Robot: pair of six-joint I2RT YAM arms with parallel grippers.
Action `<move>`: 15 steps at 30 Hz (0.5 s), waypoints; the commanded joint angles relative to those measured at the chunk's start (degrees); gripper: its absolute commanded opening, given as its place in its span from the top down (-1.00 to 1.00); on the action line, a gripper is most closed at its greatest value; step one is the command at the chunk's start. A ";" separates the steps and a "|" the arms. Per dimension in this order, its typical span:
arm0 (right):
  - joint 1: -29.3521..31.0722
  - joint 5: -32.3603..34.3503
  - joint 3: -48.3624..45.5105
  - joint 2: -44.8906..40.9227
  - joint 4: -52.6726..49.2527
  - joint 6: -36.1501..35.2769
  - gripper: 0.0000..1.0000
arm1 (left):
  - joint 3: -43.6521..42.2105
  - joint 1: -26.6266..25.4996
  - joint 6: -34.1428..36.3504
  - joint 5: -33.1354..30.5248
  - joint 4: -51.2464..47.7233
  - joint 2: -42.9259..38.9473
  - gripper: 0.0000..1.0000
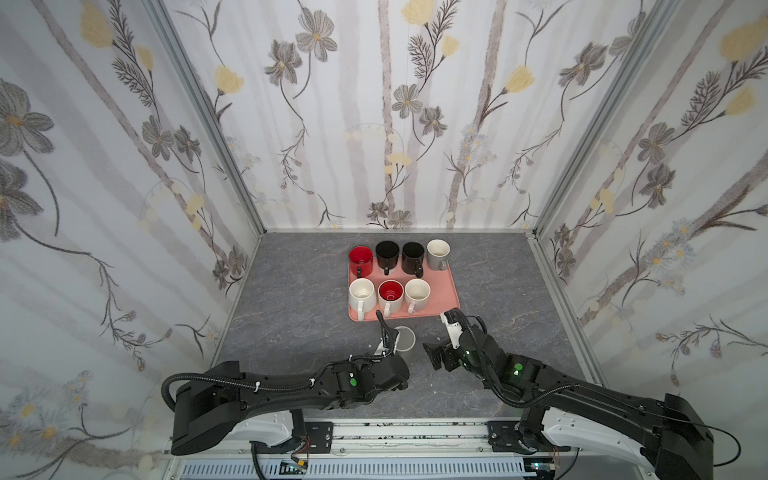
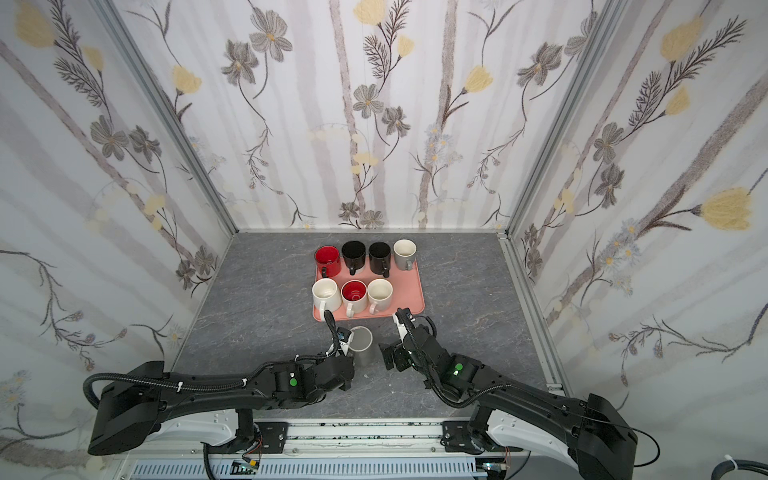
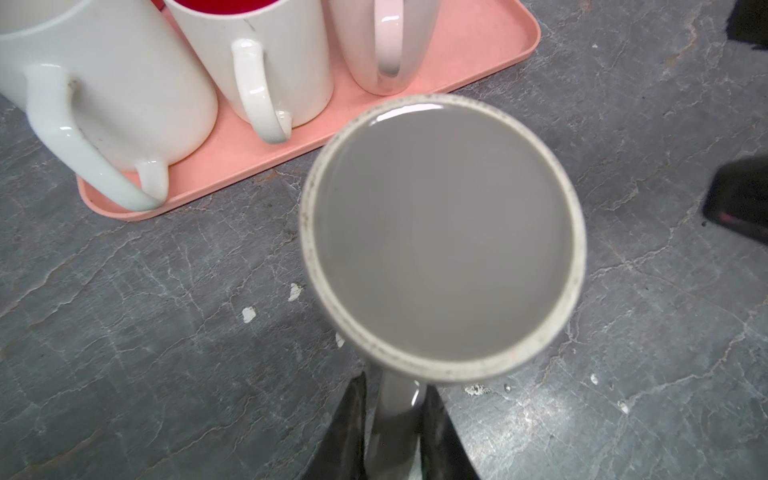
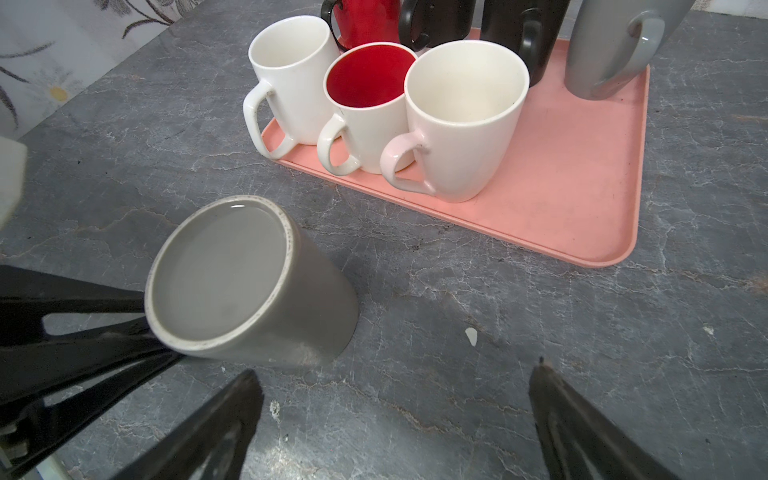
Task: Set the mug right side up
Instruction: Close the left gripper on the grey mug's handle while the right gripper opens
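Observation:
A grey mug (image 1: 405, 338) (image 2: 360, 338) stands base up on the dark table, just in front of the pink tray (image 1: 440, 299). Its flat underside (image 3: 442, 237) faces the left wrist camera. My left gripper (image 3: 395, 386) is shut on the mug's handle (image 3: 397, 415), one black finger against each side. In the right wrist view the mug (image 4: 232, 282) has the left arm's fingers (image 4: 83, 328) reaching in at its side. My right gripper (image 4: 395, 370) (image 1: 440, 336) hangs open just right of the mug, holding nothing.
The pink tray (image 4: 561, 187) (image 2: 409, 291) carries several upright mugs in two rows: white, red-lined, black and grey. Its front right part is bare. Patterned walls close in the table at the back and on both sides.

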 commanded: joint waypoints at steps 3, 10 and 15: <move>-0.04 0.27 -0.26 -0.29 1.48 1.42 -0.99 | -0.45 0.05 0.98 -1.60 1.26 0.12 0.73; -0.11 -1.49 -0.61 -0.53 2.69 1.40 -0.99 | -1.04 0.02 2.06 -3.09 1.81 -0.20 1.00; -0.15 -2.39 -1.53 -2.41 4.23 1.85 -0.99 | -2.66 0.03 2.99 -3.44 4.06 -3.61 1.00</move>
